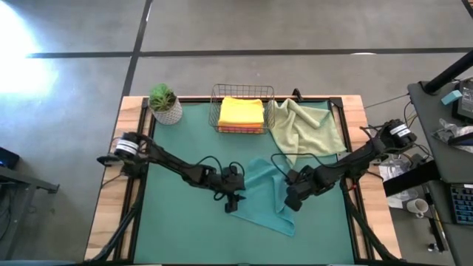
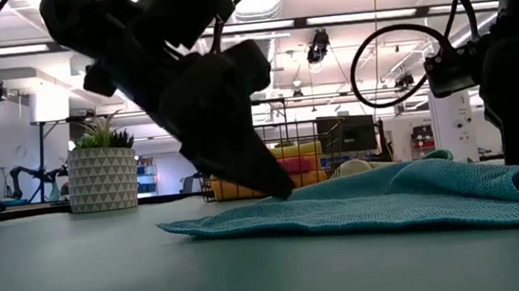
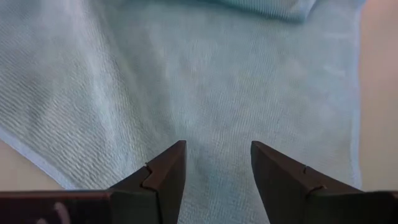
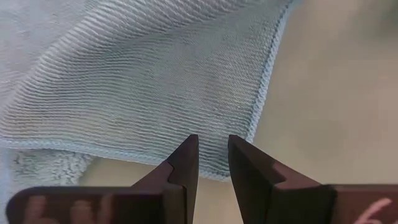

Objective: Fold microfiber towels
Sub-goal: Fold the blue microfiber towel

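A teal towel [image 1: 267,198] lies mostly flat on the green mat, with a raised fold at its right side [image 2: 453,176]. My left gripper [image 1: 233,204] is open, low over the towel's left part [image 3: 217,93], fingers pointing down. My right gripper [image 1: 293,199] is open by a narrow gap. Its fingertips stand at a hemmed corner of the towel [image 4: 264,93] on the towel's right side. A pale sage green towel [image 1: 307,129] lies crumpled at the far right. A yellow towel [image 1: 241,111] lies on an orange one in the wire basket [image 1: 214,111]. My left gripper comes from above, its open fingertips [image 3: 177,155] right at the teal towel's surface near its left edge [image 2: 278,193]; I cannot tell whether they touch it. My right gripper points down at the towel's hemmed edge [image 4: 214,167]; I cannot tell whether its fingertips [image 4: 189,149] touch it.
A potted plant [image 1: 164,103] stands at the far left corner. The wire basket stands at the far middle edge. Bare green mat [image 1: 185,229] lies near and left of the teal towel. Cables and clutter lie beyond the table's right edge.
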You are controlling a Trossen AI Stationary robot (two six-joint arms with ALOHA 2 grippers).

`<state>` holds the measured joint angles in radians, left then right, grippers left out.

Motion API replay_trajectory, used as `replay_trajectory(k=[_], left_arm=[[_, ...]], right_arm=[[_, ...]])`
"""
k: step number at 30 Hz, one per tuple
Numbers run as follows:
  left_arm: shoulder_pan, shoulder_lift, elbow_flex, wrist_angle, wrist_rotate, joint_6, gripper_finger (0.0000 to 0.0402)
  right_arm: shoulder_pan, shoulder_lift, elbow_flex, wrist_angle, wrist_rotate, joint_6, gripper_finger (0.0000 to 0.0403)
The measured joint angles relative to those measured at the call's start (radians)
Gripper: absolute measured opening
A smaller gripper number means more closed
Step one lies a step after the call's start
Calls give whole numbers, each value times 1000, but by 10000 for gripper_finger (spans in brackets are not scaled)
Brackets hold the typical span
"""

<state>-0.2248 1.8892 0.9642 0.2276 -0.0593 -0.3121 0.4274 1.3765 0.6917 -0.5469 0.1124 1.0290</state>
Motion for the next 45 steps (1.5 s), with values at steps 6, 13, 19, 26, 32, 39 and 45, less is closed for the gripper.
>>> replay_trajectory(k=[6,13,19,26,32,39,45], left_arm=[[-1,32,-2,5,1,-29,164],[-1,33,-2,4,2,-47,164],[-1,33,0,0,3,-48,164],[-6,5,-1,-45,10,-21,164],[-7,-91,0,-169,13,95,164],[-18,-241,0,-380,-30,278,164],[-93,-345,2,-488,-239,462,164]], right_arm=[[-11,-5,-35,-10,0,49,79],[-64,-13,-43,-170,24,73,79],[-123,-31,-48,-350,72,73,79],[-137,-95,-30,-412,70,60,80],[-50,-186,63,-402,72,74,78],[148,-222,142,-278,123,65,78],[310,-173,183,-215,246,170,77]])
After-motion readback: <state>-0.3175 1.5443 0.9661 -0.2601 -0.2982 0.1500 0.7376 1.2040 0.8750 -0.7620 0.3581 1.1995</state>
